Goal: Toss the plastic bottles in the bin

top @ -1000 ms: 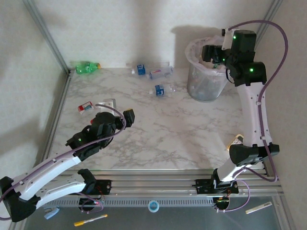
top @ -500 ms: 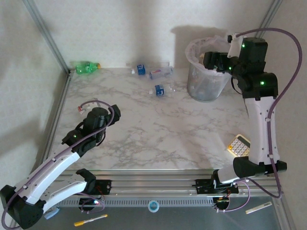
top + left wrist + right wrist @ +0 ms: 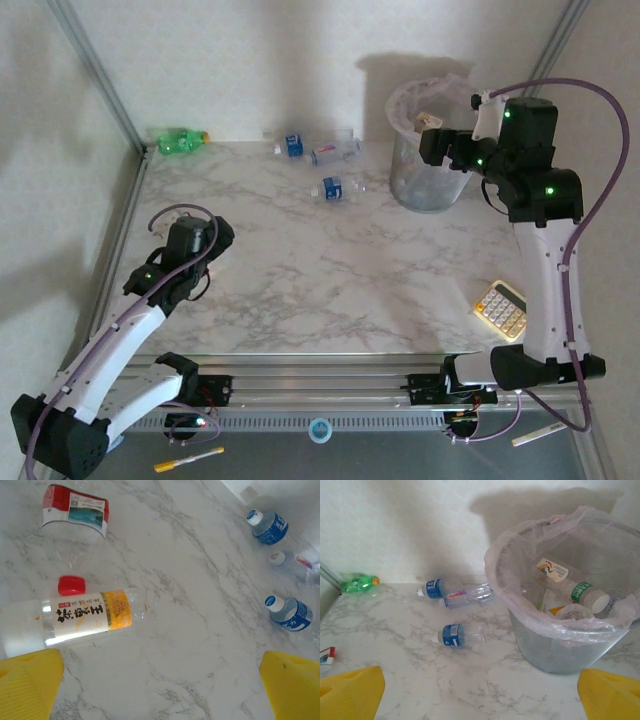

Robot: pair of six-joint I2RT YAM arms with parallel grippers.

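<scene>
1. Your right claw is pulling back from the bin, jaws spreading wide and empty; the dropped bottles are lying inside.
2. Your left claw, wide, is now hovering by the orange-labelled bottle on the worktop, likely your next pick.
3. The blue-labelled bottles are waiting near the bin.

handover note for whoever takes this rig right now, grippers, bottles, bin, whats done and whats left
Left gripper: open, empty, above the orange-label bottle; the red-label bottle lies close by.
Right gripper: open, empty, beside the bin.
Done: bottles lie in the bin, among them a white-capped bottle.
Left: six on the table: those two, the green bottle in the back left corner, and three clear bottles at the back, left of the bin.
</scene>
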